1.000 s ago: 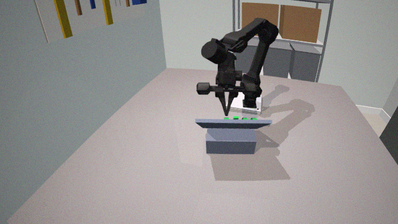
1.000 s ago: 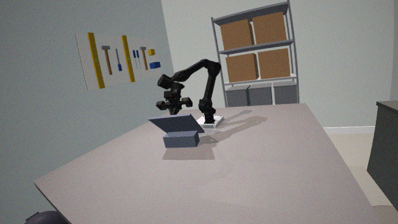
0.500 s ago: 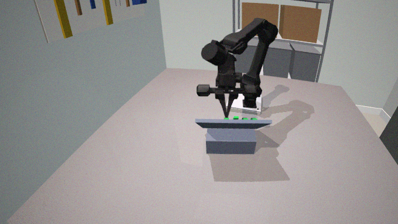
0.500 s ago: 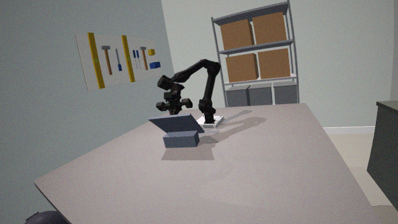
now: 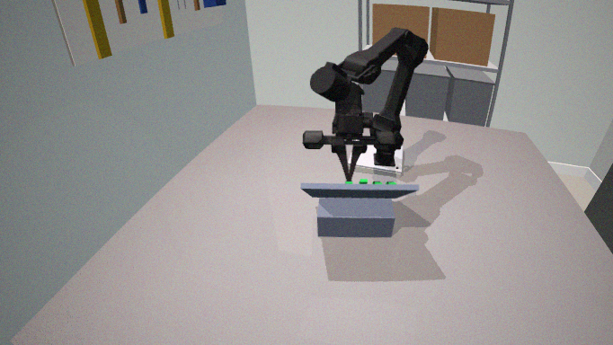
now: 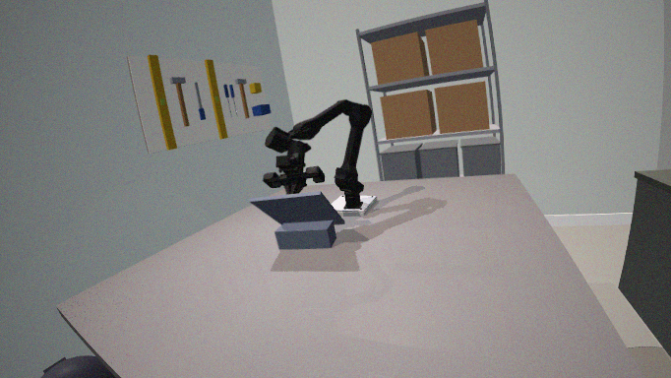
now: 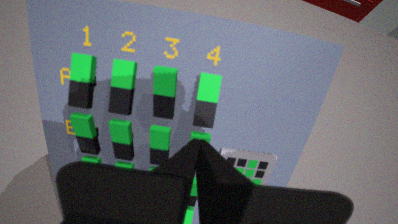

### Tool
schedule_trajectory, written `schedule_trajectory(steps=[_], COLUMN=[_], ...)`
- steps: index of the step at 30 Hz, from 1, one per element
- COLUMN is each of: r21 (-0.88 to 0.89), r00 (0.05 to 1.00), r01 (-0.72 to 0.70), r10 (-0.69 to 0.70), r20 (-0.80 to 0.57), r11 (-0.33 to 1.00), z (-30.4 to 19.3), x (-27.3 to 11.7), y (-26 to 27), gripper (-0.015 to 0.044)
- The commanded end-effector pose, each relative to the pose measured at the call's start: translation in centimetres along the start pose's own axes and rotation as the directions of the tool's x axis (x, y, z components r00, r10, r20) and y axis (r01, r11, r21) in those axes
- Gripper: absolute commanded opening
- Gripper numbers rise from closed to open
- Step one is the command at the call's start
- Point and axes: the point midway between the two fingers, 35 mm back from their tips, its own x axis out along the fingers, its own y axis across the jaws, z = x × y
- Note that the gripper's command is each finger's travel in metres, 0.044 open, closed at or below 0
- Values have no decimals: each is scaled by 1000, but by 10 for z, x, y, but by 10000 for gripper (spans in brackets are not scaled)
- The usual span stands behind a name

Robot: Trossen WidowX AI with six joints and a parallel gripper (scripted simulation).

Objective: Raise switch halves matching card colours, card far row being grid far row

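The blue-grey panel (image 7: 280,100) (image 6: 295,207) stands tilted on a block. In the wrist view its switches, each half green and half dark, include A1 (image 7: 82,68), A4 (image 7: 209,88), B1 (image 7: 83,125) and B3 (image 7: 160,137). My gripper (image 7: 198,145) (image 5: 349,181) is shut and empty, its tips over or at B4 (image 7: 201,135); contact cannot be told. The fingers hide most of rows C and D. The small card (image 7: 273,156) lies right of the grid, partly hidden; its far row reads dark, dark, green, dark. Which switch halves are raised is hard to tell.
The support block (image 5: 355,226) (image 6: 305,236) is under the panel. The arm's white base plate (image 5: 375,162) (image 6: 369,203) is behind it. A shelf with boxes (image 6: 455,46) stands beyond the table, and a red cabinet (image 7: 345,7) shows at the wrist view's top edge.
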Motion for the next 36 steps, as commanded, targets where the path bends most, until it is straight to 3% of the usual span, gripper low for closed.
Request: schedule_trajectory(steps=[1,32,36], r21=[3,3,1], r00=[1000,1000,1000], r01=[4,4,2], r10=[-4,-4,-2], r20=[-2,-2,9], r11=[1000,1000,1000], z=[0,0,-2], x=[1,5,-36], y=[-1,-1,-3], gripper=[0,0,0])
